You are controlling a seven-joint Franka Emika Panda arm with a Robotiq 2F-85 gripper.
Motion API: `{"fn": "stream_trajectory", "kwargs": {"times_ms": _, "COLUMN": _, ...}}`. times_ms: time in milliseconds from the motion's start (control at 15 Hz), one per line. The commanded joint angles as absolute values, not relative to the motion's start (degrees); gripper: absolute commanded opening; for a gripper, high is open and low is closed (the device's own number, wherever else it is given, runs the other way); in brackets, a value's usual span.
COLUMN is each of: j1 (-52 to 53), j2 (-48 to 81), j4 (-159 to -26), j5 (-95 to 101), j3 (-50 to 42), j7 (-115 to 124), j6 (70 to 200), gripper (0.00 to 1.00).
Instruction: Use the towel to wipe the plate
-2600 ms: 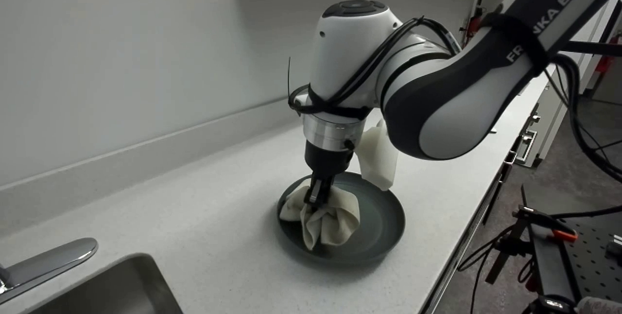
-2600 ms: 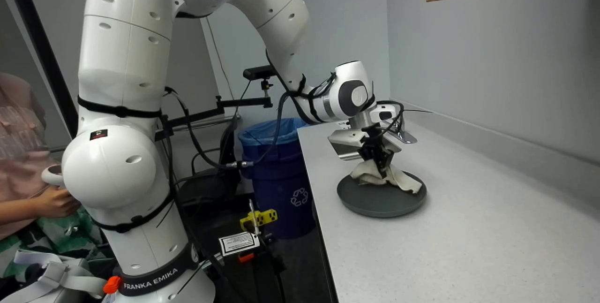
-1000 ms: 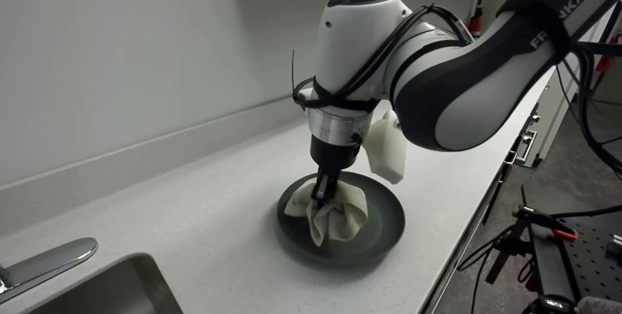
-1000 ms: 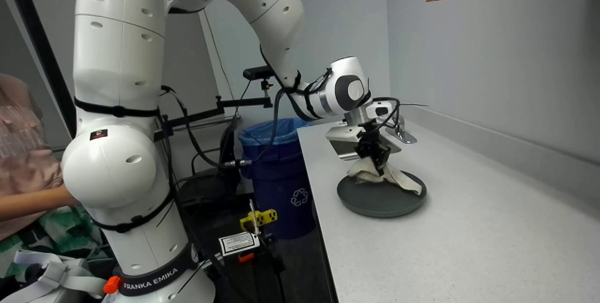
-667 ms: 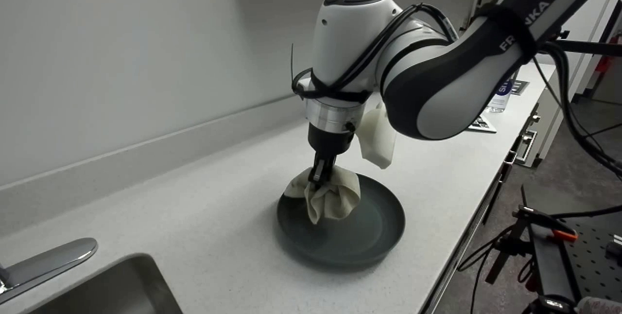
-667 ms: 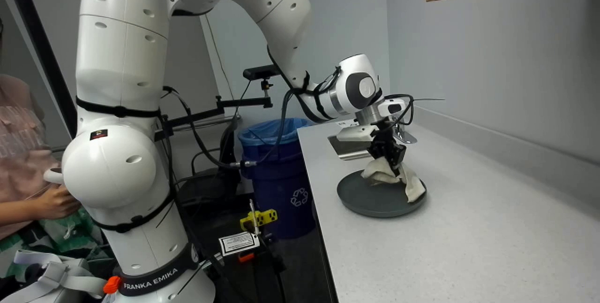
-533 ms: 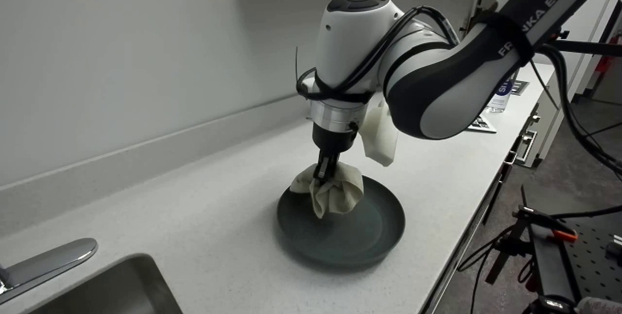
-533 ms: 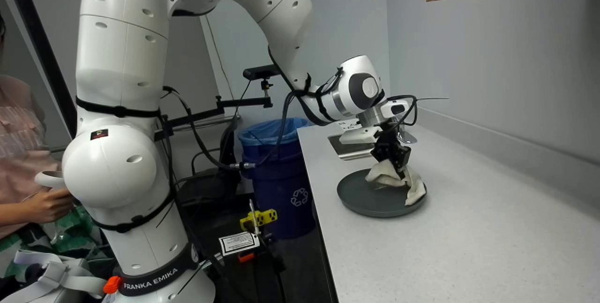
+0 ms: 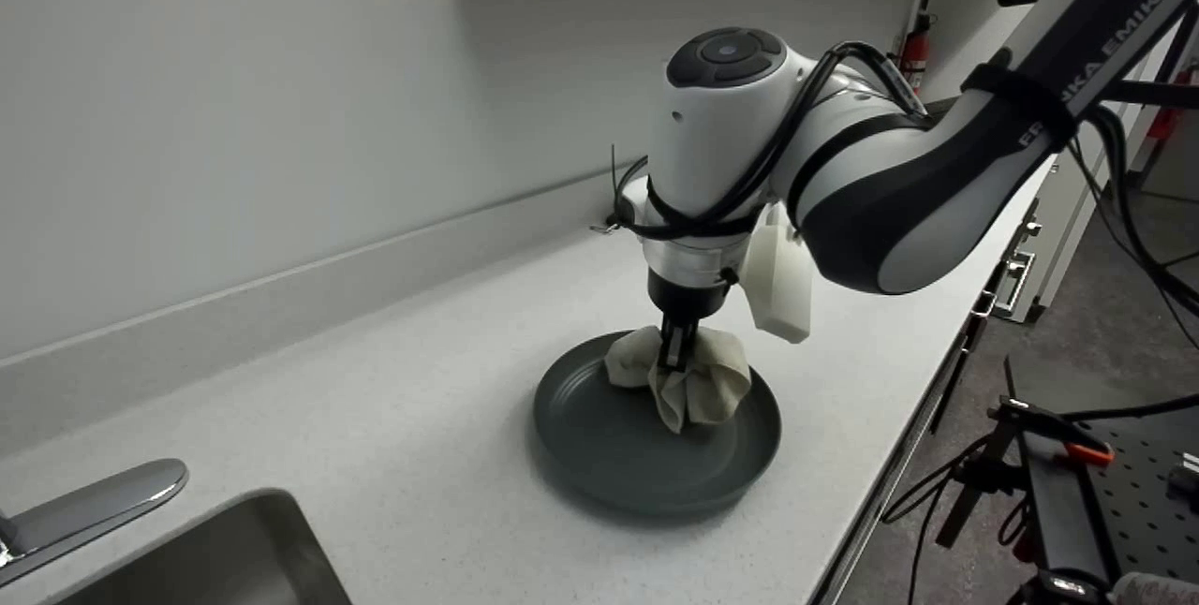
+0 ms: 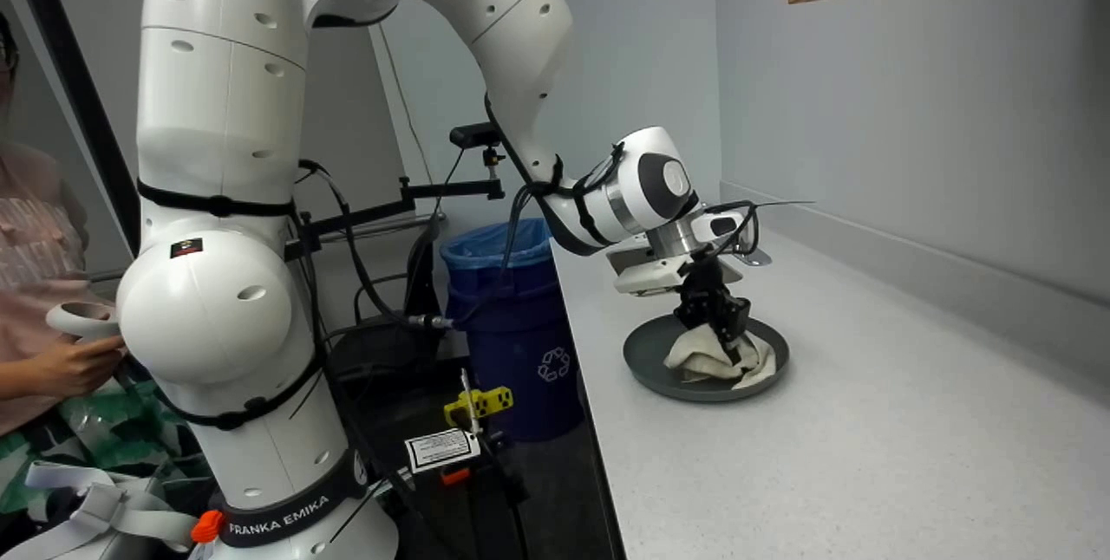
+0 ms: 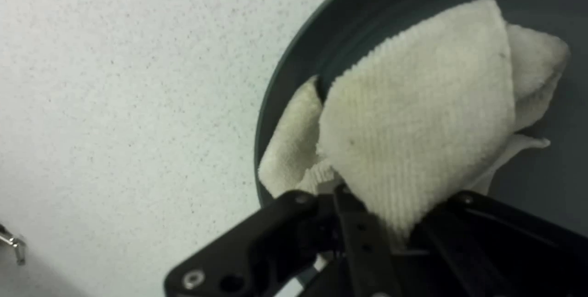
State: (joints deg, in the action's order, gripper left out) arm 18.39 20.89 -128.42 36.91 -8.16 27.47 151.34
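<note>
black gripper (image 9: 674, 363) points down, closed on the cream towel (image 11: 418, 108), which bunches and spills out on both sides; how much cloth it has hold of is hard to make out. the towel rests on the dark green-grey plate (image 9: 618, 455), off its middle, with one fold close to the rim in the wrist view. the plate sits on the speckled white counter (image 9: 421, 455), well apart from a steel sink (image 9: 258, 539) and metal faucet (image 9: 103, 507). beside the counter stands a blue bin (image 10: 507, 361).
</note>
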Motion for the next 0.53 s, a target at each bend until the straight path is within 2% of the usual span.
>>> {"fn": "stream_trajectory", "kwargs": {"times_ms": 0, "j1": 17.83, "j2": 18.10, "j4": -131.75, "j5": 36.15, "j3": -5.40, "j7": 27.36, "j6": 149.95, "gripper": 0.03}}
{"fn": "stream_trajectory", "kwargs": {"times_ms": 467, "j1": 17.85, "j2": 22.07, "j4": -125.59, "j5": 28.52, "j3": 1.05, "j7": 23.72, "j6": 151.95, "gripper": 0.03}}
